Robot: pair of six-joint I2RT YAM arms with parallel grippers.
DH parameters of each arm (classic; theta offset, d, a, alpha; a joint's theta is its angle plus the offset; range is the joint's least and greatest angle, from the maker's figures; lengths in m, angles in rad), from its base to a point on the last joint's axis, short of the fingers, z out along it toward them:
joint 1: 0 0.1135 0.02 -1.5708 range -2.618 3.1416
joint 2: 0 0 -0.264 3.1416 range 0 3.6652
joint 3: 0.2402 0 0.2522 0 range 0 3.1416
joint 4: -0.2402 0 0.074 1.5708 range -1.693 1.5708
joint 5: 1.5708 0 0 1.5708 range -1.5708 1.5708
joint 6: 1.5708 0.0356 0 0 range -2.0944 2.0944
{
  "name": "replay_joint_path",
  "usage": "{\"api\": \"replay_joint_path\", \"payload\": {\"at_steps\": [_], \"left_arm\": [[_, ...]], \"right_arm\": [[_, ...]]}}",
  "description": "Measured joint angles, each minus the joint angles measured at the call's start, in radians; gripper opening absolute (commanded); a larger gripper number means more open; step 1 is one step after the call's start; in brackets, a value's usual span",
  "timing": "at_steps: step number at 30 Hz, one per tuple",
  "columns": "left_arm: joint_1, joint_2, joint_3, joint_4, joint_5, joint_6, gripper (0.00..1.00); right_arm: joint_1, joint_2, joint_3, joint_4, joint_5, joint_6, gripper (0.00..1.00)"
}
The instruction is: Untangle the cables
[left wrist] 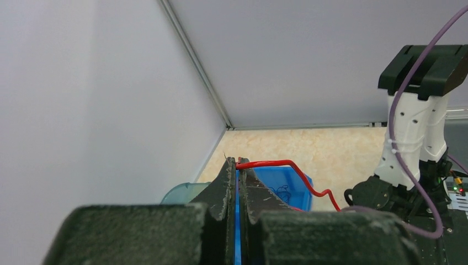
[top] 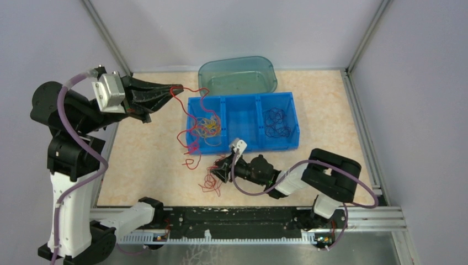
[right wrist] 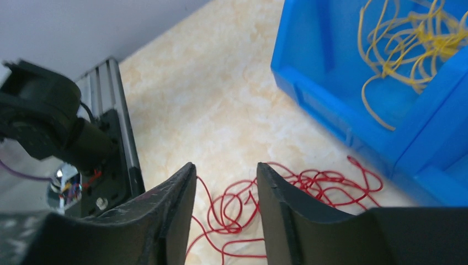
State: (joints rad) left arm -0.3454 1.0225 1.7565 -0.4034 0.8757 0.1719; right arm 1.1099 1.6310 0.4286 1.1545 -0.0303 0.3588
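Red strand [left wrist: 287,164] pinched at the tips of the left gripper [left wrist: 238,165], jaws pressed together on it, raised above the far left corner of the table [top: 149,160]. From there hanging free in the air over the left compartment of the blue bin [top: 240,144], yellow cables [top: 208,126] lying in it; a separate red clump [right wrist: 309,185] on the table by the bin's near left corner. Right gripper [right wrist: 226,168] low over that clump, jaws partly apart, gripping nothing. Dark cables [top: 277,122] separate in the right compartment. Likely risk: could slip from the pinch.
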Motion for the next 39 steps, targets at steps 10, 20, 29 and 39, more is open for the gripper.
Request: {"api": "replay_joint_path", "payload": {"at_steps": [10, 20, 29, 39], "left_arm": [[0.0, 0.017, -0.102, 0.064, 0.0, -0.018, 0.0], [-0.027, 0.179, -0.175, 0.143, -0.027, -0.029, 0.0], [-0.128, 0.349, -0.197, 0.217, -0.063, -0.01, 0.0], [-0.152, 0.61, -0.158, 0.241, -0.123, 0.073, 0.0]], "right_arm": [[-0.01, -0.396, -0.004, -0.192, 0.19, -0.085, 0.74], [-0.047, -0.631, -0.031, -0.432, 0.583, -0.123, 0.71], [-0.047, -0.787, -0.037, -0.618, 0.835, -0.134, 0.69], [-0.048, -0.91, -0.037, -0.67, 0.921, -0.18, 0.68]]}}
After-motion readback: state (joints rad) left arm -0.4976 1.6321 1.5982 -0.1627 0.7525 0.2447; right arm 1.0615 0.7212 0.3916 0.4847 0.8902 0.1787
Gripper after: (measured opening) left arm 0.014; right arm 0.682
